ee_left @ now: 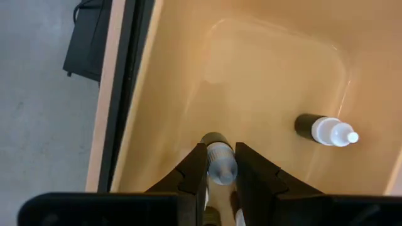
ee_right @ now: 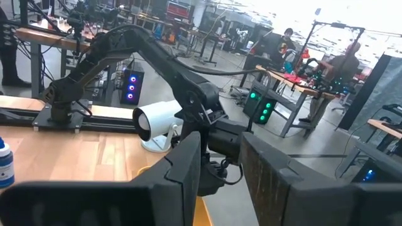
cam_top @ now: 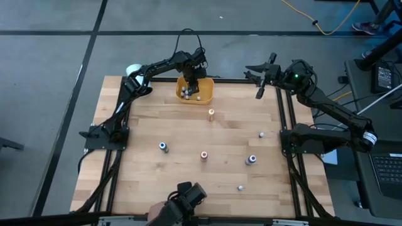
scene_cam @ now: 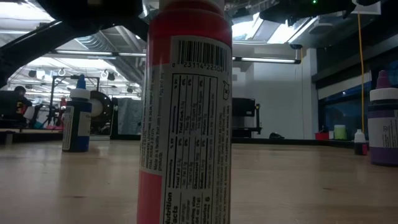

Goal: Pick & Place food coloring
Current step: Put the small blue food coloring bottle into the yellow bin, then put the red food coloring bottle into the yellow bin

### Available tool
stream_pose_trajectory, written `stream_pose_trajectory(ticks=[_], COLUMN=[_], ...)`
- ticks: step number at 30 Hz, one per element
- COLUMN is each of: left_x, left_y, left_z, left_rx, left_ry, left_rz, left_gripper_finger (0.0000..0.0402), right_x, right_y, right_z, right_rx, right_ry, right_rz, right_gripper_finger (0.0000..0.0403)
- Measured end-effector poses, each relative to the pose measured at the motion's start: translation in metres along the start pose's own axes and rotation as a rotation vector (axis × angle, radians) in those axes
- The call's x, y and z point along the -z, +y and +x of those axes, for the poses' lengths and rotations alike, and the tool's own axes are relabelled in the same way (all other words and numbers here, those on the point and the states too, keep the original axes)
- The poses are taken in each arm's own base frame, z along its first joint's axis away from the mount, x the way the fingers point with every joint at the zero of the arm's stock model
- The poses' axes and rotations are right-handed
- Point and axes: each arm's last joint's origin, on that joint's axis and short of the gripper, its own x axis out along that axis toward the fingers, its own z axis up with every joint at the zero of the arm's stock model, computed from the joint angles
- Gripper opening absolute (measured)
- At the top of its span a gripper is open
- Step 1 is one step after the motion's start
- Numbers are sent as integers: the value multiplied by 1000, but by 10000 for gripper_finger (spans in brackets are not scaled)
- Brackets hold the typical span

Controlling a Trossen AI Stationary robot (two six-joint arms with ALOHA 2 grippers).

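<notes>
Six bottles (cam_top: pixel 203 155) stand scattered on the table (cam_top: pixel 138 182), from 6 o'clock up to centre. At 12 o'clock the left gripper (ee_left: pixel 220 166) is clamped on a bottle (ee_left: pixel 220 164) over the bin (cam_top: pixel 207 94). At 1 o'clock the right gripper (ee_right: pixel 220 166) waits, fingers apart.

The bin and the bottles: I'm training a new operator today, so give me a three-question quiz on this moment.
1. True or false: the left end effector is closed on a small bottle above the yellow-orange bin.
2. How many bottles stand on the bare table outside the bin?
A. two B. six C. ten
3. Fill in: the right end effector holds ____.

Key: 1 true; 2 B; 3 nothing, it waits near the table's far edge, right of the bin.
</notes>
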Motion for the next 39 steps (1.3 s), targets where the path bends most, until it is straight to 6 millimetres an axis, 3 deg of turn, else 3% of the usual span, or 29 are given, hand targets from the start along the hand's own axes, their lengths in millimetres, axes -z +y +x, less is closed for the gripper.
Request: stream_pose_trajectory(ticks=[16, 28, 34, 39], left_x=[9, 9, 6, 6], left_y=[-2, -3, -7, -16], left_z=[19, 17, -16, -68], left_rx=[11, 14, 1, -38], left_ry=[19, 21, -36, -128], left_rz=[-21, -39, -60, -91], left_gripper_finger=[64, 132, 160, 172], right_x=[0, 0, 7, 17], right_y=[0, 0, 2, 8], right_z=[0, 0, 0, -6], right_rx=[0, -1, -24, -83], right_ry=[0, 1, 69, 180], right_rz=[-7, -6, -10, 27], right_gripper_finger=[117, 117, 117, 117])
